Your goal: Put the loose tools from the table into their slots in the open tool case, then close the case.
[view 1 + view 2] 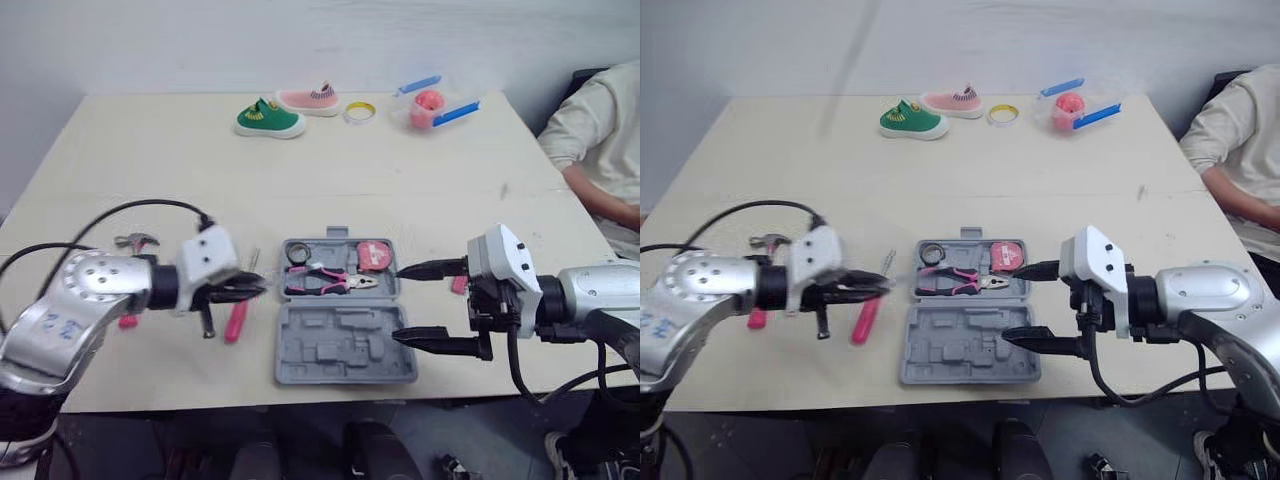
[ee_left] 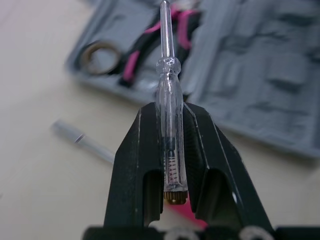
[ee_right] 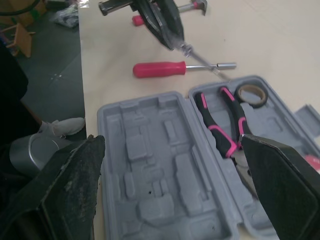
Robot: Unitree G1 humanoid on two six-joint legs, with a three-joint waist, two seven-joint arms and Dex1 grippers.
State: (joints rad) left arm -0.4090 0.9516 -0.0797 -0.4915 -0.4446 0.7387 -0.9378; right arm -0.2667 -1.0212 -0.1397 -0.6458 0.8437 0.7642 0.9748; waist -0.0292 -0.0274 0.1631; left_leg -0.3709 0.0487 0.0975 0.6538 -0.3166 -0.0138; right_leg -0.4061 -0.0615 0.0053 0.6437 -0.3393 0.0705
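Left pincer (image 2: 171, 109), screwdriver (image 2: 167, 70) lengthwise, tip toward case (image 2: 260, 75)

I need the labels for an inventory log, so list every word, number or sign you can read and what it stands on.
No text can be read outright.
On the left arm's silver shell: blue handwritten marks, too blurred to read.
On the pink tape measure in the tool case: any label is too small to read.
On the clear screwdriver in the left gripper: no print seen.

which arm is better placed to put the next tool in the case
Left. The left gripper holds the clear screwdriver, tip toward the tool case; the right gripper hangs open and empty beside it.
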